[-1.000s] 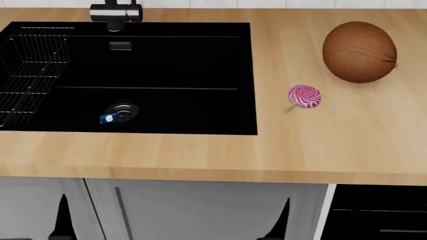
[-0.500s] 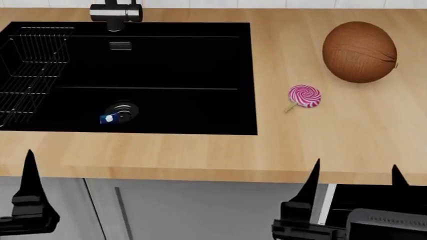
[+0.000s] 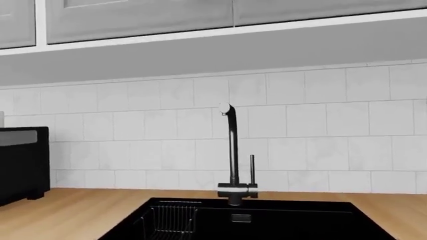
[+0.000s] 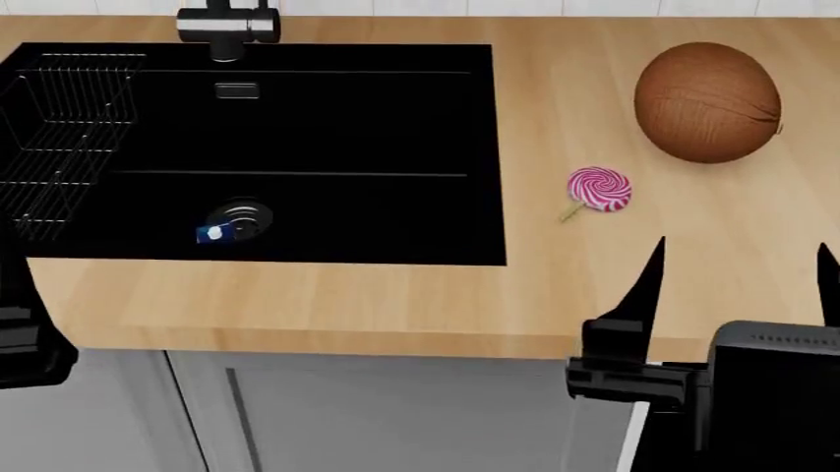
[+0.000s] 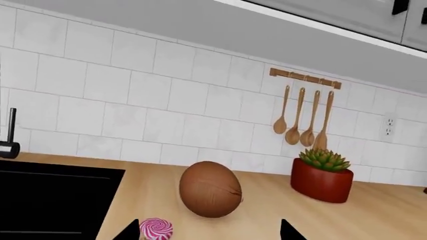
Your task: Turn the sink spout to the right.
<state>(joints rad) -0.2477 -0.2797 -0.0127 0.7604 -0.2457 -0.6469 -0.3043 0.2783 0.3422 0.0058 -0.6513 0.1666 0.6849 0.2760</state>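
My right gripper (image 4: 739, 275) spread at the counter edge, left gripper (image 4: 24, 334) state unclear, faucet (image 3: 231, 150) upright behind sink (image 4: 486, 147), untouched.

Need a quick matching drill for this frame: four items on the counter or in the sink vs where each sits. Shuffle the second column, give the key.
Items:
1. coconut
2. lollipop
3. wire rack
4. sink spout

Places:
A. inside the sink, at its left end
B. behind the basin's back edge, in front of the tiled wall
C. on the wood counter, far right, toward the back
D. on the counter between the basin and the brown round thing

Pairs: 1-C, 2-D, 3-A, 4-B
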